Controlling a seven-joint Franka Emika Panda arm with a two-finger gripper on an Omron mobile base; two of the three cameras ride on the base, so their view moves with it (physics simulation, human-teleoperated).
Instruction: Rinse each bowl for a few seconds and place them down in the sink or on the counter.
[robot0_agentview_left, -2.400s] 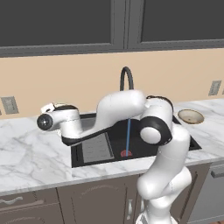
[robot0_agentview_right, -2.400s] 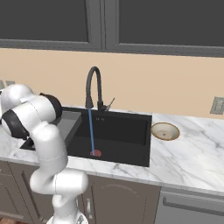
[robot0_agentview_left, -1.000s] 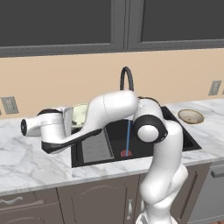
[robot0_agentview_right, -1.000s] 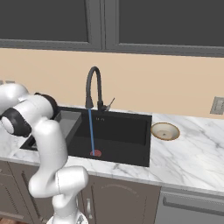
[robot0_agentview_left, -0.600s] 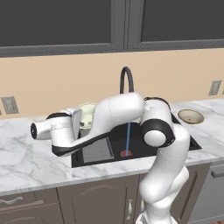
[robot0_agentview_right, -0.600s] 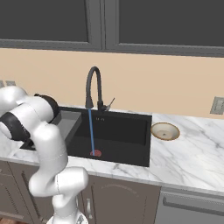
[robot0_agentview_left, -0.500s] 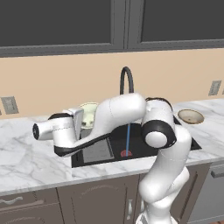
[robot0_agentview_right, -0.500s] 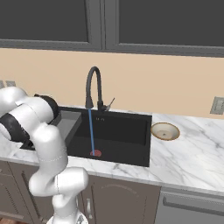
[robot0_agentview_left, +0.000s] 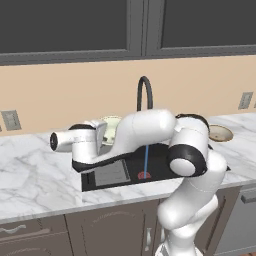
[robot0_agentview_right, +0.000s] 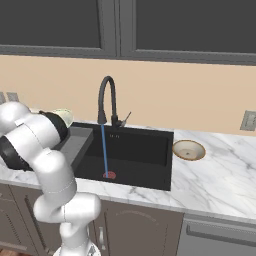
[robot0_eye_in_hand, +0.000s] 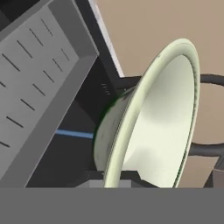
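The white marble bench (robot0_agentview_right: 215, 185) carried the black sink (robot0_agentview_right: 145, 150) set into it, and a shallow beige bowl (robot0_agentview_right: 188, 149) sat on it just right of the basin.

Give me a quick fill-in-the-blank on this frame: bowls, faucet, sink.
1. The stream from the faucet lands on the ______ drain.
2. The beige bowl sits on the ______, right of the sink.
3. The pale green bowl at the end effector is tipped on its ______.
4. The ribbed rack in the sink is ______ in colour.

Missing words: red; counter; edge; grey
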